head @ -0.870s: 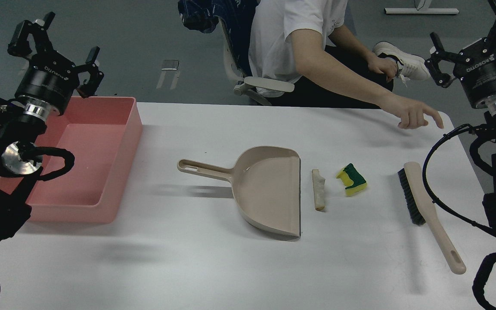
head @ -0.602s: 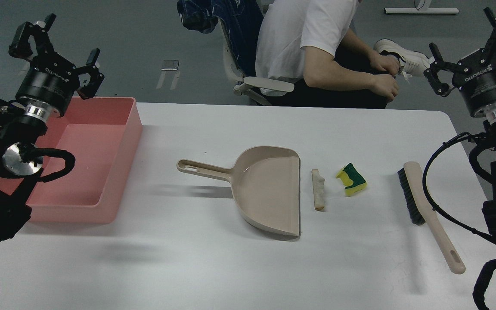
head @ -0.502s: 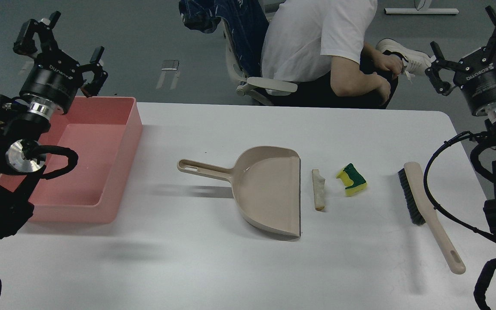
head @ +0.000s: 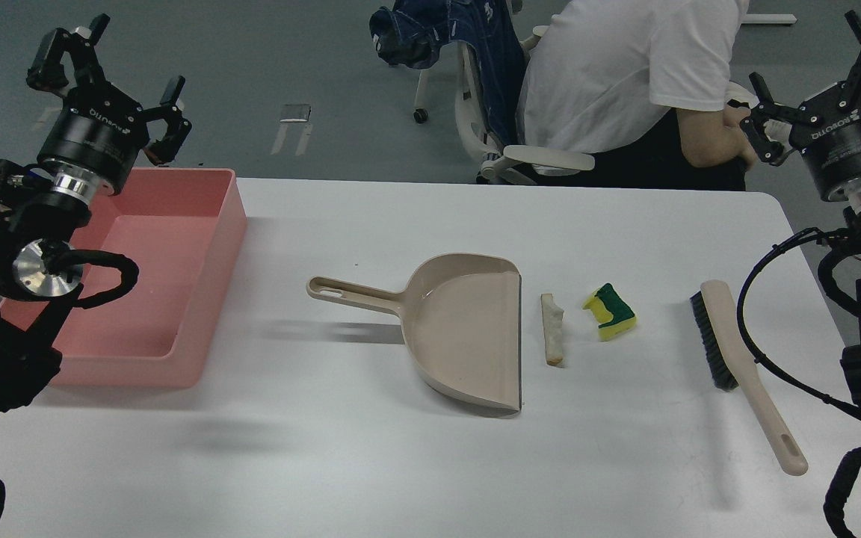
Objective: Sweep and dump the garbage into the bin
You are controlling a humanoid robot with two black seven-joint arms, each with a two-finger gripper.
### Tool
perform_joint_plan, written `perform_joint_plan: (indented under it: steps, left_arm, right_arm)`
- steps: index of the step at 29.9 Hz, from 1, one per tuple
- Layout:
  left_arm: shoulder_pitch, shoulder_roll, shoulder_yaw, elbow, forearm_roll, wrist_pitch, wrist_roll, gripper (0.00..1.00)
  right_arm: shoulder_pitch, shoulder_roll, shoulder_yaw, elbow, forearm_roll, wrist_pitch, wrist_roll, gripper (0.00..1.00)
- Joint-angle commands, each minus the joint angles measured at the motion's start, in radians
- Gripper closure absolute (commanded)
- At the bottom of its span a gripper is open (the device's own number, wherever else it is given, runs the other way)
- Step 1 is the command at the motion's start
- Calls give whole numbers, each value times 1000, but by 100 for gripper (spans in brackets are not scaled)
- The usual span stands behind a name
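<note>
Head view has both arms raised off the table, left gripper point(head: 109, 63) and right gripper point(head: 812, 63) spread wide, holding nothing. Sponge point(head: 610, 311) and bread slice point(head: 552, 329) lie just right of the dustpan point(head: 468, 329), well apart from both grippers; bin point(head: 176, 254) far left of it.

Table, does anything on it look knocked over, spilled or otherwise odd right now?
Nothing stands out. The dustpan lies flat, mouth toward the bread slice and sponge; the brush lies on its side beyond them. The pink bin sits upright.
</note>
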Motion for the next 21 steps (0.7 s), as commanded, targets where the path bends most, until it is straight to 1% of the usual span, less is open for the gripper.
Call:
perform_joint_plan:
  steps: [1,8,11,15,18,19,21]
  left_arm:
    - [-5,2,0,-1,2,-3,1,2]
    - [0,-2,0,-13,5,-8,4,2]
    - [9,-2,0,-24,6,-12,-4,2]
    - [21,7,5,-65,6,-9,-8,2]
    - [93,33,3,-153,6,5,-10,3]
    - [127,59,3,-196,6,9,-10,3]
    - [165,85,3,-230,6,11,-10,3]
  right_arm:
    - [3,-1,1,0,0,0,1,0]
    - [5,-1,1,11,0,0,6,0]
    - [2,-3,1,10,-1,0,7,0]
    - [-6,-17,3,19,-1,0,12,0]
    - [-17,-33,6,60,-1,0,12,0]
    - [-26,-33,7,71,-1,0,16,0]
    - [-32,-33,7,80,-1,0,23,0]
